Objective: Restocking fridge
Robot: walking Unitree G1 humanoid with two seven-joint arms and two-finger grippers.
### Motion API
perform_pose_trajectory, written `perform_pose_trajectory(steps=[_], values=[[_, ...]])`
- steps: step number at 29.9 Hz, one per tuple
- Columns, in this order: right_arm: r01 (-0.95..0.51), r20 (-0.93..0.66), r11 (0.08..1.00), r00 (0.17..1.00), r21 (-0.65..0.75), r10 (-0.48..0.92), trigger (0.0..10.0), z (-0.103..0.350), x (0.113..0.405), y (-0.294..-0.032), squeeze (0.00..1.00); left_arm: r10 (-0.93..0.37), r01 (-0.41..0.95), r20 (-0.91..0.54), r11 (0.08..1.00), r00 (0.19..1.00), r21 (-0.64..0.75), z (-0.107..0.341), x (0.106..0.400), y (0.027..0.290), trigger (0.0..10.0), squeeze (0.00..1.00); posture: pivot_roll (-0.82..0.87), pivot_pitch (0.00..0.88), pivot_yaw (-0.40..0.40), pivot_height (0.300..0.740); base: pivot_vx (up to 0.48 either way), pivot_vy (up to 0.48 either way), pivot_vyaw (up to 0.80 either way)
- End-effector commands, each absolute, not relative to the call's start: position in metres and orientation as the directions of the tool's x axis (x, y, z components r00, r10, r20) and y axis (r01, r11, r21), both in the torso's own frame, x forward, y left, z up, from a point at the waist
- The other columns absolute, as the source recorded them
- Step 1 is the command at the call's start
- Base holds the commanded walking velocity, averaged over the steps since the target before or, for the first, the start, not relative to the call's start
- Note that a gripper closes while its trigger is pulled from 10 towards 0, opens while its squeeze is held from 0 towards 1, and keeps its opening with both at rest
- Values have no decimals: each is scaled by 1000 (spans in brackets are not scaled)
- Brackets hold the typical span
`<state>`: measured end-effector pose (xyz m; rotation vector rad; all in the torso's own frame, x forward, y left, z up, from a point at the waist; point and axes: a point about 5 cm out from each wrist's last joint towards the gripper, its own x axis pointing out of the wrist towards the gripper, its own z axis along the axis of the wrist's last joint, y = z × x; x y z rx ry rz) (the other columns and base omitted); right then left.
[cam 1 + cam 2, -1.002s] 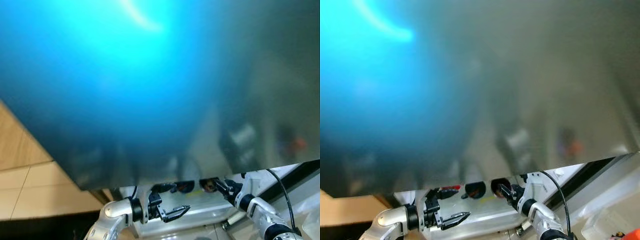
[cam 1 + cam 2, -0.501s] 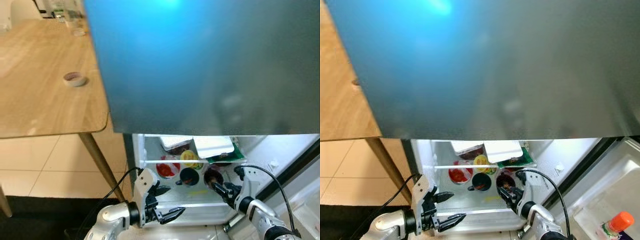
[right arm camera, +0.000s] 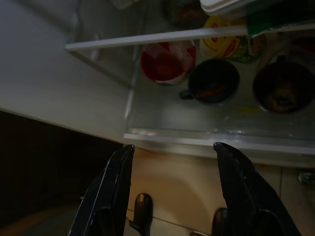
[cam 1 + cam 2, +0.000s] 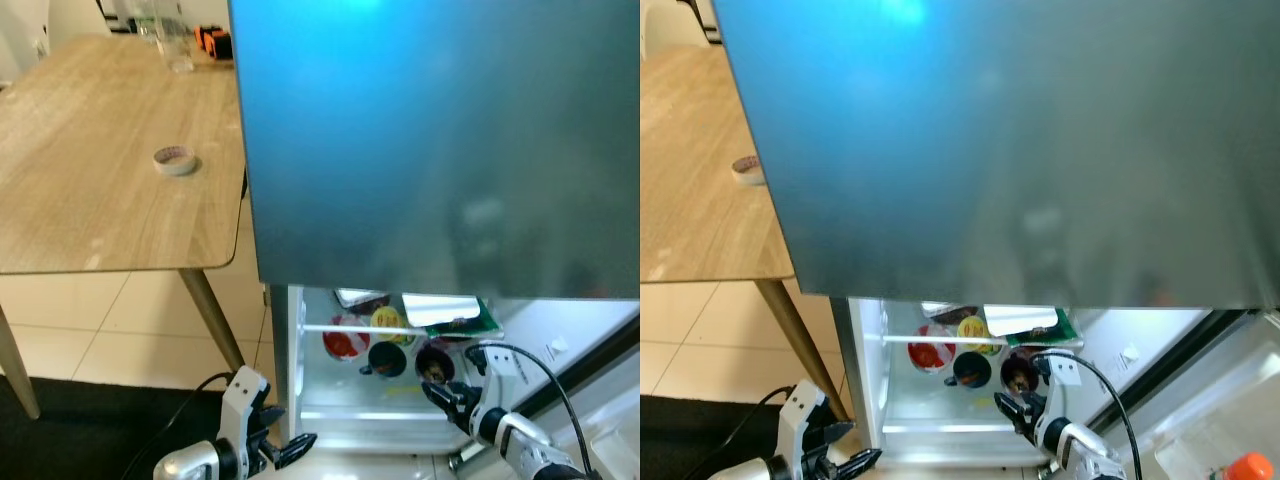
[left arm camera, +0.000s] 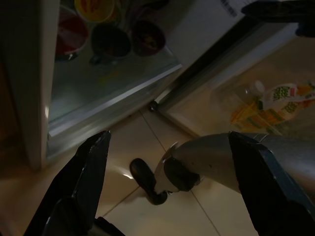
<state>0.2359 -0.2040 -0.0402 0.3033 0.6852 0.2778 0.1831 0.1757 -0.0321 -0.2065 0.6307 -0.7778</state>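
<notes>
Open fridge (image 4: pixel 300 380), lower centre of frame, stocked.
Right wrist view showed red bowl (image 3: pixel 166 62) and dark mug (image 3: pixel 213 81); left wrist view showed packets in fridge door. Left gripper (image 4: pixel 290 452) and right gripper (image 4: pixel 440 397) spread, empty.

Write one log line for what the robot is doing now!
fridge: open | left gripper: open, empty, low | right gripper: open, empty, before mug

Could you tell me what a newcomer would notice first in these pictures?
The large blue-grey fridge top dominates, looming above its lit open compartment, where a red bowl, a dark mug and a yellow tub stand. To its left stands a wooden table carrying a tape roll.
</notes>
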Motion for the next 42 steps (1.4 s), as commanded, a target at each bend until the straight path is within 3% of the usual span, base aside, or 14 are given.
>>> perform_pose_trajectory(steps=[1, 5, 10, 21, 26, 27, 28, 30, 33, 35, 42], values=[[-117, -643, 933, 695, 341, 323, 10000, -52, 219, -210, 0, -651, 503, -524, 759, 550, -414, -47, 166, 190, 10000, 0, 91, 0, -80, 740, 0, 0, 0], [-101, -678, 940, 667, 326, 308, 10000, -58, 209, -212, 0, -607, 445, -569, 794, 555, -413, -57, 156, 197, 10000, 0, 89, 0, -78, 740, 0, 0, 0], [-29, -771, 957, 587, 287, 249, 10000, -75, 178, -218, 0, -431, 253, -705, 902, 564, -348, -78, 137, 214, 10000, 0, 93, 0, -67, 740, 0, 0, 0], [25, -864, 970, 460, 241, 203, 10000, -98, 127, -215, 0, -229, 46, -829, 970, 510, -240, -94, 104, 234, 10000, 0, 86, 0, -44, 740, 0, 0, 0], [143, -874, 967, 470, 210, 121, 10000, -100, 113, -227, 0, -144, -50, -836, 978, 529, -200, -95, 100, 242, 10000, 0, 86, 0, -45, 740, 0, 0, 0], [198, -894, 973, 448, 117, 16, 10000, -99, 102, -247, 0, -98, -87, -840, 982, 533, -169, -95, 100, 245, 10000, 0, 86, 0, -47, 740, 0, 0, 0], [198, -894, 973, 448, 117, 16, 10000, -99, 102, -247, 0, -98, -87, -840, 982, 533, -169, -95, 100, 245, 10000, 0, 86, 0, -47, 740, 0, 0, 0], [130, -924, 992, 379, 2, -48, 10000, -99, 92, -259, 0, -74, -82, -850, 987, 522, -136, -95, 101, 248, 10000, 0, 86, 0, -47, 740, 0, 0, 0], [56, -935, 998, 352, -27, -45, 10000, -100, 88, -260, 0, -72, -76, -852, 989, 519, -130, -95, 101, 248, 10000, 0, 86, 0, -47, 740, 0, 0, 0], [-73, -952, 996, 306, -53, -28, 10000, -102, 82, -258, 0, -64, -81, -854, 989, 517, -123, -95, 102, 249, 10000, 0, 77, 0, -48, 740, 0, 0, 0], [-120, -965, 991, 260, -54, -21, 10000, -105, 76, -253, 0, -65, -87, -861, 988, 504, -125, -96, 101, 247, 10000, 0, 73, 0, -45, 740, 0, 0, 0]])
